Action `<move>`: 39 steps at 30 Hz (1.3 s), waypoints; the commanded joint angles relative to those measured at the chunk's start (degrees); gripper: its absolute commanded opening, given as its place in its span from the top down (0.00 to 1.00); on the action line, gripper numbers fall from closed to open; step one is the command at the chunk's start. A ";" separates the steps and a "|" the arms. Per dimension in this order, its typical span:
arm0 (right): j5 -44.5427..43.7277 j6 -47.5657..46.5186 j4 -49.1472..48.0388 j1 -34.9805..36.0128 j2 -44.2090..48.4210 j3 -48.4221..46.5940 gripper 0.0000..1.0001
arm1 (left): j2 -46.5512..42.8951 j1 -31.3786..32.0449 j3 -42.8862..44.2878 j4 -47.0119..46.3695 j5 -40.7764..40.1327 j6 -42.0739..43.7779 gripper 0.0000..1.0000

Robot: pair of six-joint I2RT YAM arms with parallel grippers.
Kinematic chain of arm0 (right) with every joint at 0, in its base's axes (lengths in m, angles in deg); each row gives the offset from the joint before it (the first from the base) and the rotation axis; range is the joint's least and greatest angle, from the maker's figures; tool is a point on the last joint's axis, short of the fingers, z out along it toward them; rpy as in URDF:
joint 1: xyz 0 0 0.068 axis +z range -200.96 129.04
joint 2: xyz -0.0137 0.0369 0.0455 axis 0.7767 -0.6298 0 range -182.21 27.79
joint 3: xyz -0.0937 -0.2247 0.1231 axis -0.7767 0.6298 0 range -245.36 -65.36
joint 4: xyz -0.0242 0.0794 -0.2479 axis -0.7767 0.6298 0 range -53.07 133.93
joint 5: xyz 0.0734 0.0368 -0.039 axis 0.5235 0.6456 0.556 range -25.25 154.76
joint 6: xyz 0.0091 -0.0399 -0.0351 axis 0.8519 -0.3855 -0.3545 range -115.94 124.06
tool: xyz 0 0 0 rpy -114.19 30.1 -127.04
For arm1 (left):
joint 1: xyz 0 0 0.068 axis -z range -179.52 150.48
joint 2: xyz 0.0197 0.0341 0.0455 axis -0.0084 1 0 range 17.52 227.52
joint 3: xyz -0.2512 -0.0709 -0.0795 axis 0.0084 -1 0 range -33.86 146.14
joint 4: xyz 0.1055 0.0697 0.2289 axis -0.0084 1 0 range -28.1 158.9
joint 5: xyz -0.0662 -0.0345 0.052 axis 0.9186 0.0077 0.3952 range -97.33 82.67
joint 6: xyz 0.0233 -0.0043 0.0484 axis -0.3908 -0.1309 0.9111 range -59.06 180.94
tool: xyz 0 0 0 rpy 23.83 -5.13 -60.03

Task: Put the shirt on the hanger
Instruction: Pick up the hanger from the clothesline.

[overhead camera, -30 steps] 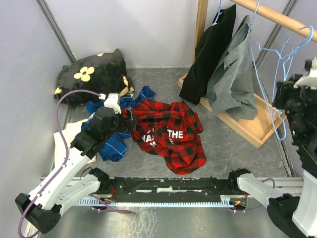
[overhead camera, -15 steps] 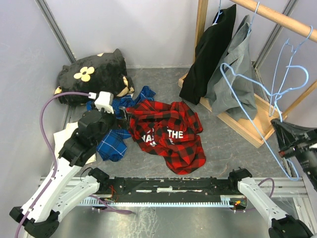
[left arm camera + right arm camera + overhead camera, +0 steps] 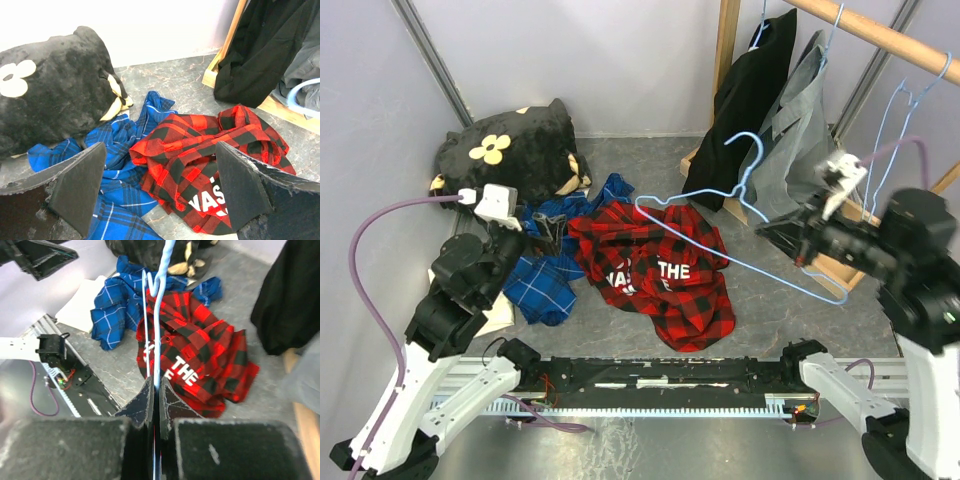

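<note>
**Hanger in the air, shirt not yet gripped**

The step in hand looks like bringing the hanger [image 3: 156, 340] to the shirt [image 3: 665, 265]. The right tool [image 3: 156, 390] is pressed together on the thin light-blue wire, pinching it near one end. The frame juts out leftward over the far half of the garment with its hook uppermost. Seen from above, it hangs clear of the cloth.

The red-and-black plaid shirt lies crumpled on the grey worktop [image 3: 780, 310], white lettering up. Its left edge touches a blue plaid shirt [image 3: 545, 285]. Neither collar nor sleeve opening can be made out in the heap.

The left tool [image 3: 160, 190] is spread wide and empty, poised above the blue plaid and aimed at the far-left folds of the red shirt.

The right arm reaches in from the right side, wrist turned so the hanger sits tilted, almost edge-on to its own camera. The left arm is bent at the elbow, forearm raised, wrist angled down and forward.

The next move probably calls for the left tool to drop and pinch a collar or shoulder edge, lifting it open so a hanger arm can slide inside.
</note>
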 commanded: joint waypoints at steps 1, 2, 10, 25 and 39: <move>6.78 4.49 -11.85 -0.15 -1.57 8.66 1.00 | -1.28 -0.13 3.09 0.95 2.52 4.57 0.05; 6.73 4.57 -12.60 0.10 -1.83 9.84 1.00 | -1.26 -0.13 3.17 1.28 3.86 4.85 0.05; -9.99 1.50 -14.11 19.32 -7.16 15.15 1.00 | 0.80 -0.13 3.46 2.74 12.70 6.96 0.08; -2.11 -0.83 -18.52 26.52 -13.01 15.03 1.00 | 5.82 0.23 3.22 2.45 38.14 10.74 0.09; 6.75 -2.05 -18.87 26.52 -11.61 14.66 1.00 | 13.44 0.47 3.22 0.64 52.03 10.34 0.35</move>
